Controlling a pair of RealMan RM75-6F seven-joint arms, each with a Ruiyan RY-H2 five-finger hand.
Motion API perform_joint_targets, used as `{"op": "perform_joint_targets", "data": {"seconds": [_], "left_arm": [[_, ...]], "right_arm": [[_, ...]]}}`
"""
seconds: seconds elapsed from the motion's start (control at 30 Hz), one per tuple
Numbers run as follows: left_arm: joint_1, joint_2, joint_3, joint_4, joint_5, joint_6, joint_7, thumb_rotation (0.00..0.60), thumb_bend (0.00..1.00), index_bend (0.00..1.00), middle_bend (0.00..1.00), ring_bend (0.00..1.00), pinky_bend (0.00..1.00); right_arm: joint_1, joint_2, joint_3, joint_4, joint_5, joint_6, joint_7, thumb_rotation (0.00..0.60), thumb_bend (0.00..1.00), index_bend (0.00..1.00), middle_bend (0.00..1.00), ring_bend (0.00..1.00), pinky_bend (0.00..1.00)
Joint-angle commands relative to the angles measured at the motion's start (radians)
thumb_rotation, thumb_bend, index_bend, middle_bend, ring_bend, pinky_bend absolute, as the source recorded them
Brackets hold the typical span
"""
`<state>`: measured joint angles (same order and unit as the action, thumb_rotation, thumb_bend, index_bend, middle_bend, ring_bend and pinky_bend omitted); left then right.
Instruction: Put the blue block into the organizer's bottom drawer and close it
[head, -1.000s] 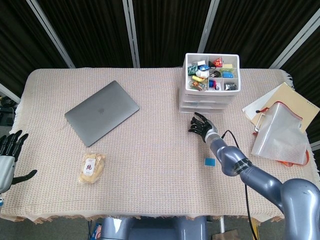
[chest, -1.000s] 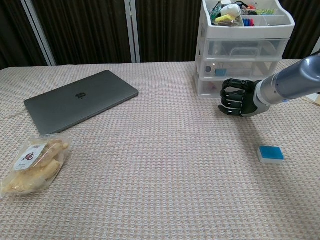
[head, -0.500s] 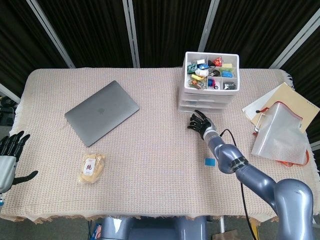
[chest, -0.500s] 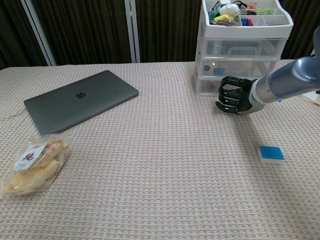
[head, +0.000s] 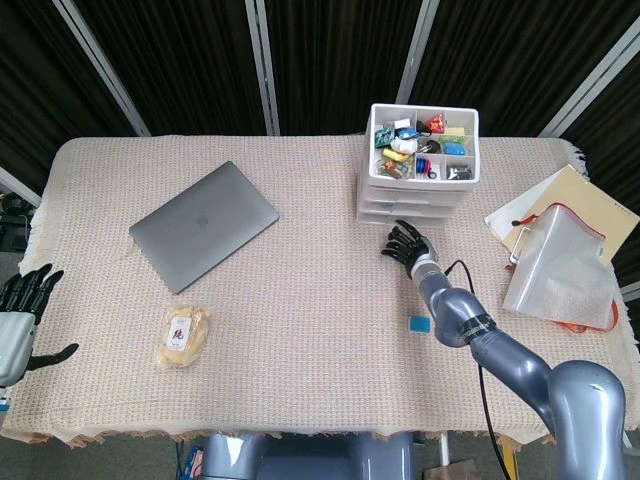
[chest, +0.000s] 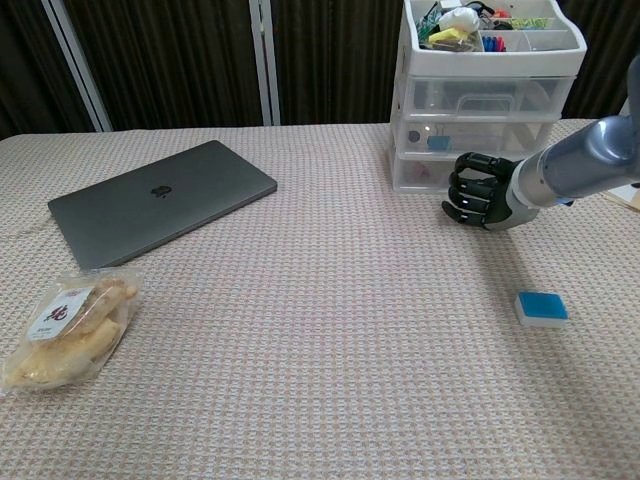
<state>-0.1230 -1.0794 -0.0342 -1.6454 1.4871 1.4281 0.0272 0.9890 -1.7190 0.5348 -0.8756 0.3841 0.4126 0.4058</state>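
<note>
Your right hand (chest: 482, 190) hangs empty, fingers curled, just before the organizer (chest: 487, 92), whose bottom drawer (chest: 425, 172) looks shut, while the blue block (chest: 541, 308) lies untouched on the table (chest: 320, 330), so everything remains.

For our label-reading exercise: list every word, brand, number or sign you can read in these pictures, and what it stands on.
Grey closed laptop: a dark logo on the lid, no words.
Clear bag of pale snacks: white label with a red mark, too blurred to read.
Nothing else is readable.
</note>
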Motion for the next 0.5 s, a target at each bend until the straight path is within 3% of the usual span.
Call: {"op": "perform_joint_targets", "data": {"seconds": [0.03, 0.5], "left_arm": [[-0.001, 0.000, 0.000, -0.001, 0.000, -0.002, 0.000, 0.600, 0.14, 0.00, 0.00, 0.00, 0.00], [-0.004, 0.007, 0.004, -0.005, 0.000, -0.012, -0.011, 0.600, 0.14, 0.00, 0.00, 0.00, 0.00]], "right_arm": [[-0.002, 0.001, 0.007, -0.003, 0.003, -0.012, -0.007, 0.600, 0.50, 0.17, 0.71, 0.65, 0.60], [0.017, -0.024, 0.013, 0.071, 0.062, -0.059, -0.052, 0.600, 0.50, 0.25, 0.71, 0.65, 0.60]]}}
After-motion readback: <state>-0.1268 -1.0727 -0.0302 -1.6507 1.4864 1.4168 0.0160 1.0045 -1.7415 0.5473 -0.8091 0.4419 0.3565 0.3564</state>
